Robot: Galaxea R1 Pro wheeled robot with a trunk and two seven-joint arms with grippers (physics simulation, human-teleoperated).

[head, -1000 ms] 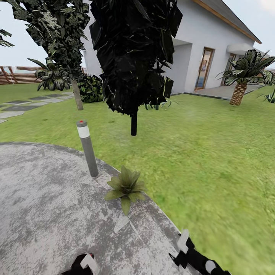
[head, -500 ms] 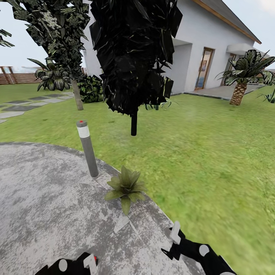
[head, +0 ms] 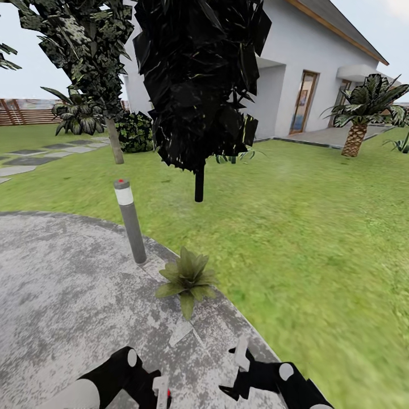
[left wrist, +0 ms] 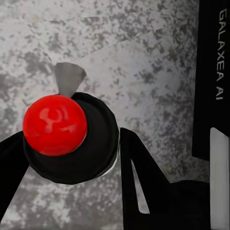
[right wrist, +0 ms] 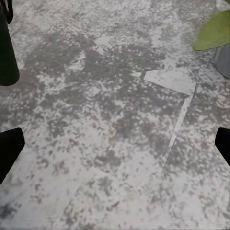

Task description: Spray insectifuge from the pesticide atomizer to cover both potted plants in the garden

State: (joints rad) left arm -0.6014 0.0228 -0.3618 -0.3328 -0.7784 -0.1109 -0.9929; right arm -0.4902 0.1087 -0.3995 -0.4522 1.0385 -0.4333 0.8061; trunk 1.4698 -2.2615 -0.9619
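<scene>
One potted plant [head: 187, 278], a low rosette of broad green leaves, sits at the rim of the paved patio [head: 68, 295], just ahead of both arms. My left gripper [head: 160, 392] is low in the head view, shut on the pesticide atomizer [left wrist: 72, 143]. The left wrist view looks down on the atomizer's dark round body, red knob and pale nozzle, held between black fingers [left wrist: 143, 191]. The dark green bottle [right wrist: 5, 52] also edges into the right wrist view. My right gripper [head: 238, 369] hangs open over bare paving, nothing between its fingertips [right wrist: 10, 148]. A plant leaf [right wrist: 214, 31] shows nearby.
A grey bollard lamp [head: 129, 221] stands just left of and behind the plant. Lawn [head: 307, 238] spreads to the right and beyond. A dark tree [head: 199, 85] rises behind, with a white house [head: 307, 74], a palm [head: 358, 119] and a brown fence [head: 23, 113] farther off.
Both arms have come up and forward into the head view. The left gripper moved right with the atomizer; the right gripper shifted left and toward the plant. The camera has not moved.
</scene>
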